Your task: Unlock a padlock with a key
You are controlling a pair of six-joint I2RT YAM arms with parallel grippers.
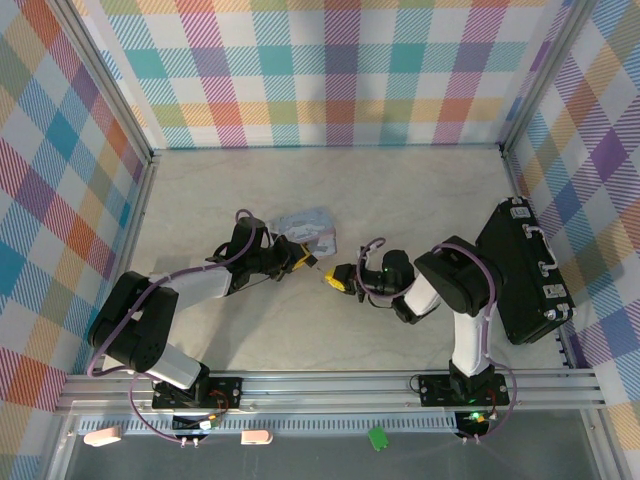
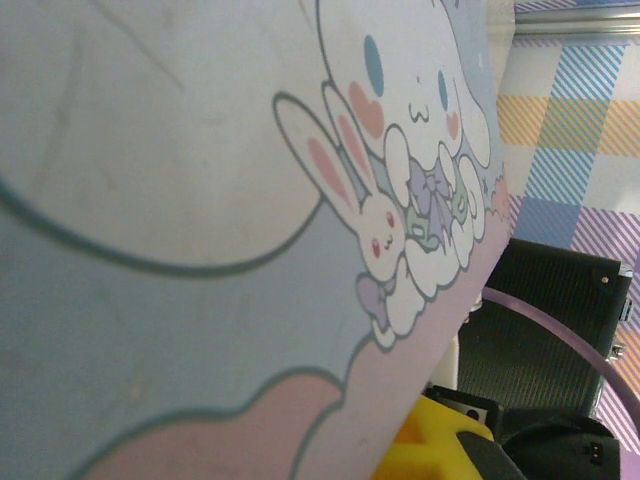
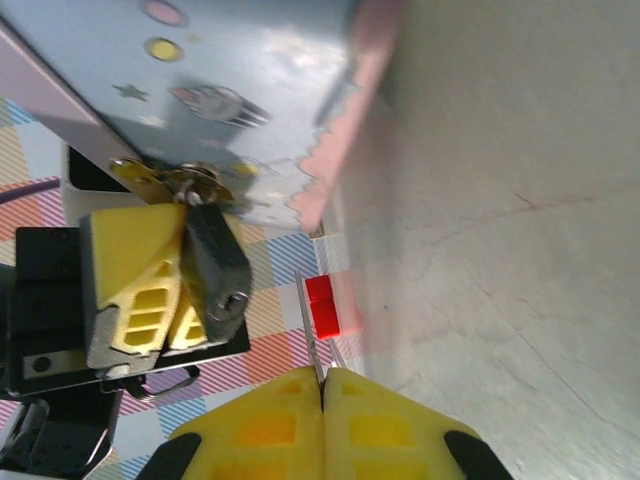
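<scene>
At the hasp on the edge of the pale-blue tin [image 3: 230, 70], found the padlock [image 3: 222, 268] hanging by its pale shackle, dark body tilted, keyhole end turned toward the right wrist camera. Noted the left gripper [image 3: 165, 290] set against the padlock's side, yellow fingers drawn close together and touching the body; cannot tell whether actually clamped on it. Found the key [image 3: 315, 335] just beside the padlock and apart from it, blade upright, pinched between the closed fingers of the right gripper [image 3: 324, 405], tip outside the keyhole. Recorded a small red block [image 3: 322, 305] next to the blade; attachment unclear. From above, saw both grippers nose to nose at mid-table [image 1: 420, 190], tin just beyond the left one, black case [image 1: 525, 275] near the right wall.
</scene>
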